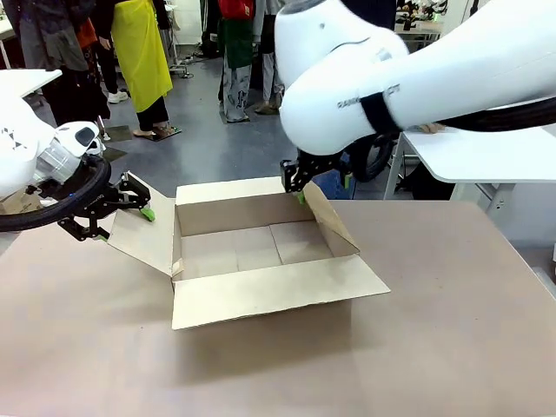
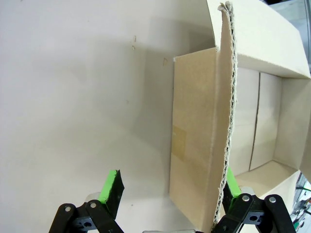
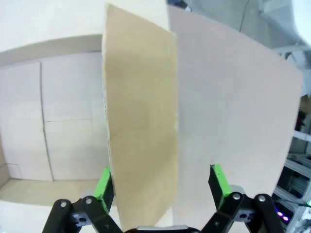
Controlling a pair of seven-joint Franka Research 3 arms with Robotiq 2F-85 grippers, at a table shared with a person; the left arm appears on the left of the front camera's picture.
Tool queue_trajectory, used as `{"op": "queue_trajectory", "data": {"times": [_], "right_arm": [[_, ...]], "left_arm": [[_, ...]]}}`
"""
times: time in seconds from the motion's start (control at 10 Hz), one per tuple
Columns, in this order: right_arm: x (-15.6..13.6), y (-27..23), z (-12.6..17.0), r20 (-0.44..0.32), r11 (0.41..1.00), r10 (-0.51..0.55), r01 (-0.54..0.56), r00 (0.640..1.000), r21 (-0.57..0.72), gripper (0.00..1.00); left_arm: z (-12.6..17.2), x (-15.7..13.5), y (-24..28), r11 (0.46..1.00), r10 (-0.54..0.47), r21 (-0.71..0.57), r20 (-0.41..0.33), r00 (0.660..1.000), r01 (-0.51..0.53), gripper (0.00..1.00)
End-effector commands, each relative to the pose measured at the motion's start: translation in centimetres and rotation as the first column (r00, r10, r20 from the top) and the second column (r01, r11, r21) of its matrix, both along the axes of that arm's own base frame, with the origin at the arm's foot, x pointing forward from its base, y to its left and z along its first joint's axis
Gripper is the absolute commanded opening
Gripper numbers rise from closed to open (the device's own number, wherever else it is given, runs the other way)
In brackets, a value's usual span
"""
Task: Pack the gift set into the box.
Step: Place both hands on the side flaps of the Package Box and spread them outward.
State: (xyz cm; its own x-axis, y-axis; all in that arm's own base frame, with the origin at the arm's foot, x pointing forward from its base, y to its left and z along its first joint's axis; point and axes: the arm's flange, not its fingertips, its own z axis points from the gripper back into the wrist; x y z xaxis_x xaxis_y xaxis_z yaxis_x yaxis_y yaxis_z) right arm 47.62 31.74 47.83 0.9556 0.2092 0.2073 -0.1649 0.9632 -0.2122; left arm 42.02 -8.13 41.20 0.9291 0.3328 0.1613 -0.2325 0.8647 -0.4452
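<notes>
The box (image 1: 233, 214), a large brown cardboard carton, lies open in the middle of the table with its inside bare. Its left flap (image 2: 197, 121) stands up between the fingers of my left gripper (image 1: 139, 201) (image 2: 172, 187), which is open and straddles it, one green pad inside and one outside. Its right flap (image 3: 141, 121) rises between the fingers of my right gripper (image 1: 323, 189) (image 3: 161, 187), also open, with a gap only on the outer side. The front flap (image 1: 278, 295) lies flat toward me. The gift set is out of view.
The beige table (image 1: 434, 330) has free room in front of and to the right of the box. A white table (image 1: 486, 156) stands beyond the far right edge. Several people stand on the floor at the back left.
</notes>
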Motion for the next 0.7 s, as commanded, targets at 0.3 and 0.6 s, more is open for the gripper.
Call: {"op": "queue_trajectory", "data": {"times": [0.3, 0.6], "right_arm": [[0.2, -10.6, -0.5, -0.016, 0.979, -0.006, 0.009, 1.000, 0.203, 1.00], [0.2, -15.5, -2.4, 0.041, 0.936, -0.013, -0.003, 0.999, 0.352, 1.00]], "left_arm": [[0.1, 0.0, -0.1, 1.000, 0.011, 0.015, -0.013, 1.000, -0.011, 1.00], [0.1, 0.0, -0.1, 1.000, 0.011, 0.015, -0.013, 1.000, -0.011, 1.00]]}}
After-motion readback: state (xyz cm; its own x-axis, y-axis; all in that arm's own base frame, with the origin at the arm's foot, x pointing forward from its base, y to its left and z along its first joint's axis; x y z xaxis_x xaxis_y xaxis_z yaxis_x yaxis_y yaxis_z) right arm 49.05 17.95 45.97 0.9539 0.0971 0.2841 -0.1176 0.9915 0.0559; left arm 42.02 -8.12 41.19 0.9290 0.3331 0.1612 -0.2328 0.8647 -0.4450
